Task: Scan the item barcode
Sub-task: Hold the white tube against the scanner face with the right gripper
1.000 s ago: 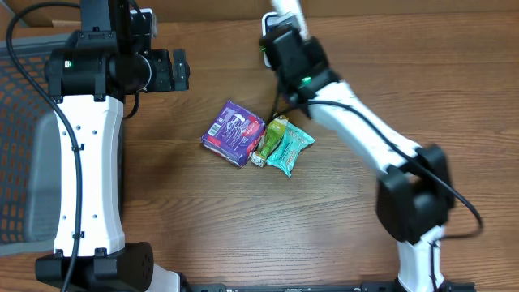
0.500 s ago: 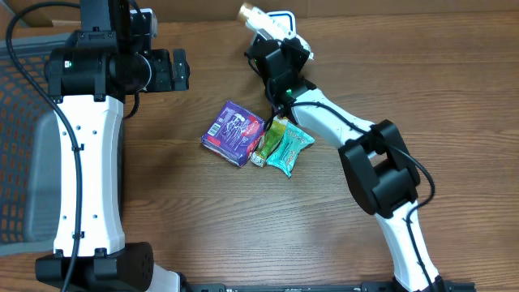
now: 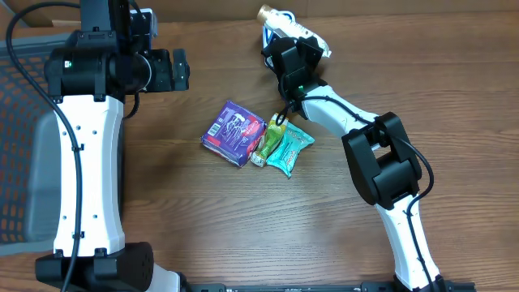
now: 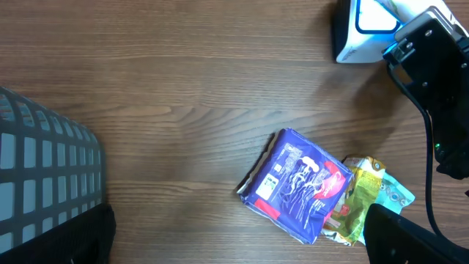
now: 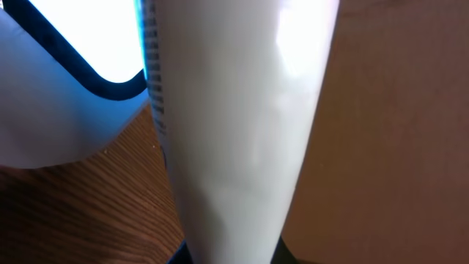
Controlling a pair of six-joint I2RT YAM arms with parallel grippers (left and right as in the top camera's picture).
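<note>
While the overhead view is up, start at 12 o'clock: the right gripper [image 3: 292,45] is pinched on a white tube [image 3: 276,16] with a gold cap, holding it just over the scanner [image 3: 268,34]. The left gripper [image 3: 180,71] hangs spread and empty at 10 o'clock. A purple packet [image 3: 233,132], a green packet [image 3: 272,139] and a teal packet [image 3: 290,149] lie side by side mid-table.

From the left wrist, the scanner [image 4: 363,29] glows blue-white at 1 o'clock with the right gripper [image 4: 432,51] beside it. The purple packet [image 4: 300,183] and green packet [image 4: 363,198] lie at 5 o'clock, a basket [image 4: 44,169] at 8 o'clock.

From the right wrist, the tube [image 5: 242,125] fills the middle, fine dark print running along its left edge, turned toward the scanner's glow [image 5: 73,37] at 10 o'clock.

Picking up and presenting look done. Whether the code has read cannot be told; a small turn of the tube may be left, then setting it aside.
</note>
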